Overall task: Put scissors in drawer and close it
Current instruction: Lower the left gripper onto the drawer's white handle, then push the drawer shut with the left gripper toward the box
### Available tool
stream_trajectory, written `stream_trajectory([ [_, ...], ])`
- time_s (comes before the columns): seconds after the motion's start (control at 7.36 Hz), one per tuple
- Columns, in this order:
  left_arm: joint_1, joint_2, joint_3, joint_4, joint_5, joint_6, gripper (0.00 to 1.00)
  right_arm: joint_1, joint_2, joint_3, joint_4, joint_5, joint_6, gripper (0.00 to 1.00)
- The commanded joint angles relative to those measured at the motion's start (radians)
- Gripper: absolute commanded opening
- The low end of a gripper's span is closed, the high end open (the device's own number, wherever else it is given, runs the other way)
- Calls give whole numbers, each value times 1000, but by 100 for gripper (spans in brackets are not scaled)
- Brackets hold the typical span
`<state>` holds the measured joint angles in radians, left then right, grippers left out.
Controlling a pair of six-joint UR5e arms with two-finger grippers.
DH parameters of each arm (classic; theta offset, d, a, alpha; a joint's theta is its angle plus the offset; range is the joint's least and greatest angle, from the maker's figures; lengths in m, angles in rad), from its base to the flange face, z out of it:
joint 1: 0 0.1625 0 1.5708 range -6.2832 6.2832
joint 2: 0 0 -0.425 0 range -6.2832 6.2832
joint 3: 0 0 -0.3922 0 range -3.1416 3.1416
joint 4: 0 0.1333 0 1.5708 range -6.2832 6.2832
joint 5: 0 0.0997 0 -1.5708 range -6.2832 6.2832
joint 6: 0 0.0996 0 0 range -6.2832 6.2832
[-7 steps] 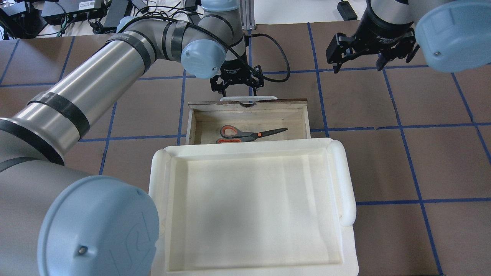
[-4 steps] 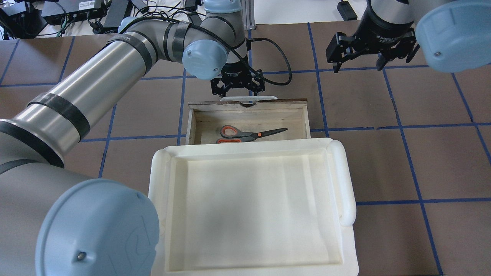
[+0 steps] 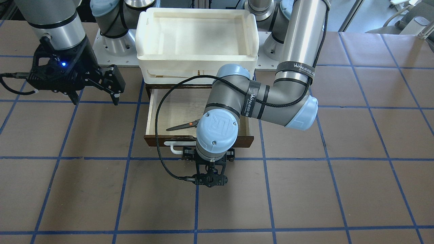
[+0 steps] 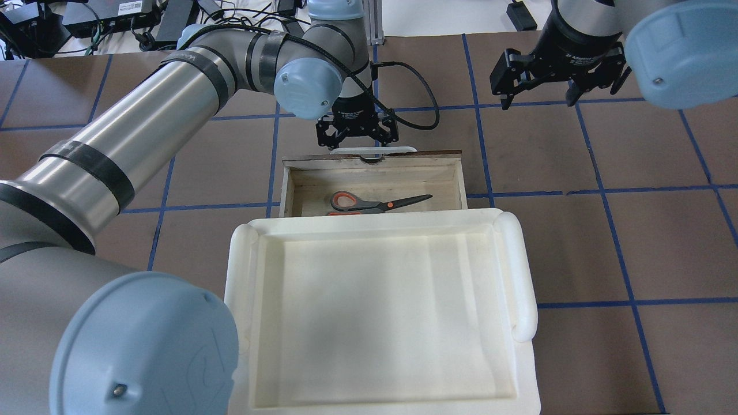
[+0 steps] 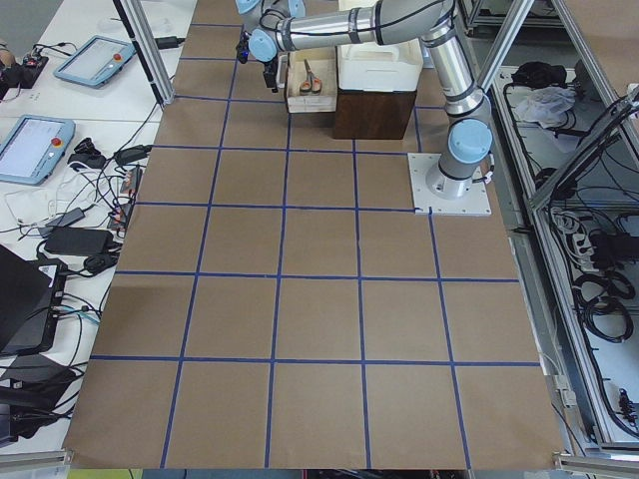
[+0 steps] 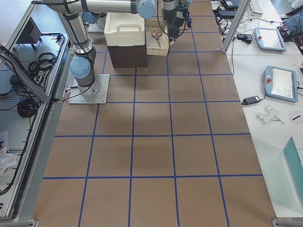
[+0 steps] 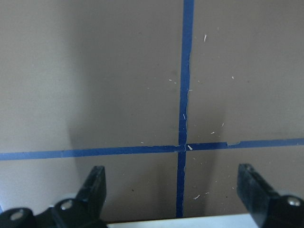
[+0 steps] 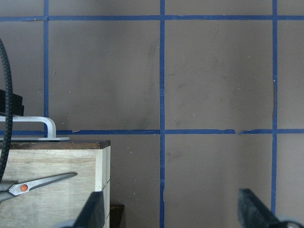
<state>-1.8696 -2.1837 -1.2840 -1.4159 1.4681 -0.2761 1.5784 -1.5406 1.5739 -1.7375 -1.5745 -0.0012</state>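
The dark brown drawer (image 4: pixel 300 183) stands pulled out from under the white tray, its pale inside showing. The scissors (image 4: pixel 375 203) lie flat inside it, orange-lined loops to the left in the overhead view; they also show in the front view (image 3: pixel 183 126) and the right wrist view (image 8: pixel 38 183). The white bar handle (image 4: pixel 375 149) is on the drawer's front. My left gripper (image 4: pixel 356 141) is open, right at the handle, jaws spread on either side of its middle (image 7: pixel 172 175). My right gripper (image 4: pixel 539 102) is open and empty, hovering off to the drawer's right (image 3: pixel 95 99).
A large white plastic tray (image 4: pixel 519 271) sits on the cabinet above the drawer and covers its rear part. A black cable (image 3: pixel 159 112) hangs from my left wrist across the drawer. Brown table paper with blue tape lines lies all around.
My left gripper has moved closer to the drawer's front, onto the handle. The drawer front seems to have shifted very slightly inward. The right arm has not moved.
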Motion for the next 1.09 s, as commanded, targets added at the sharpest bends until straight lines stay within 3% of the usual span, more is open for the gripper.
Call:
stream_trajectory([
  [0.0,1,15,2,-28,-29,0,100,0,-1,0,-5,2,1,100],
  [0.95,12,42,2,-66,-26,54,100,0,-3,-2,-28,2,-3,100],
])
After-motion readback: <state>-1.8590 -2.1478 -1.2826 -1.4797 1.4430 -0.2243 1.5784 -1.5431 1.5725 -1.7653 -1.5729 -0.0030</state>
